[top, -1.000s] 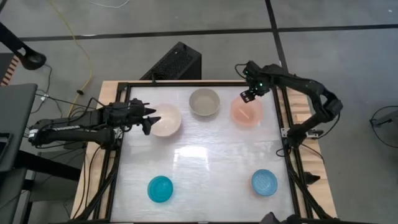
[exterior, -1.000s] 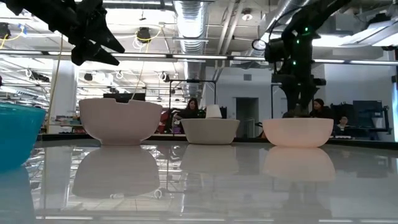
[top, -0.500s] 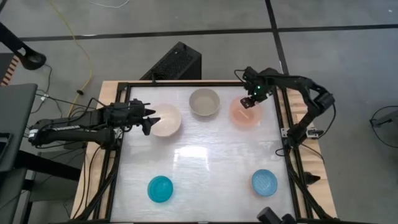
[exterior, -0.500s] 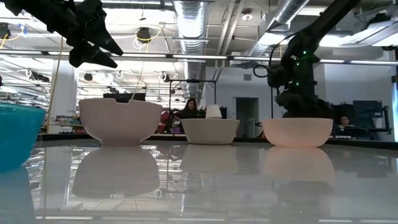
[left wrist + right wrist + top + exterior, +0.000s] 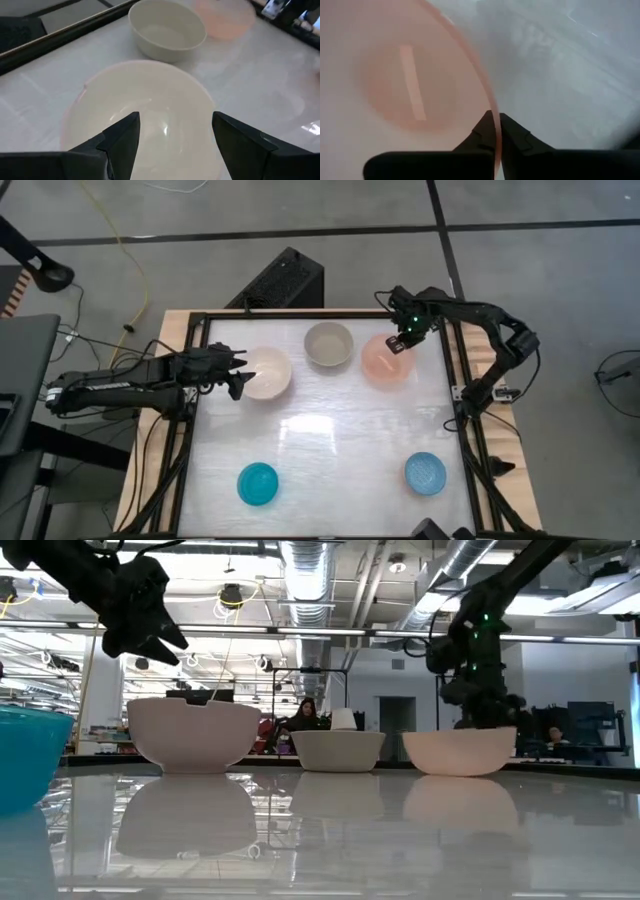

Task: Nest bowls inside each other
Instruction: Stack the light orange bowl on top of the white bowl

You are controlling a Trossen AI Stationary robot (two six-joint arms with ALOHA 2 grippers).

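The salmon pink bowl stands at the far right of the table, with my right gripper shut on its far rim. To its left stands the grey-beige bowl. Further left is the cream-white bowl. My left gripper hangs open above the cream-white bowl's left rim and touches nothing. The teal-blue bowl and the light blue bowl rest near the front edge. All the bowls stand upright on their bases. My right gripper pinches the pink bowl's rim on its far right side, with one finger inside the bowl and one outside. The fingers come from above, pointing down. The bowl stays upright, and its base looks to be on the table.
A black frame runs around the white table top. A dark box sits beyond the far edge. The middle of the table between the far and near bowls is bare. People show in the room far behind.
My right gripper has come down onto the pink bowl's far rim and shut on it. The bowl has then slid a little toward the table's left, closer to the grey-beige bowl. My left gripper has tipped slightly downward over the cream-white bowl, still open.
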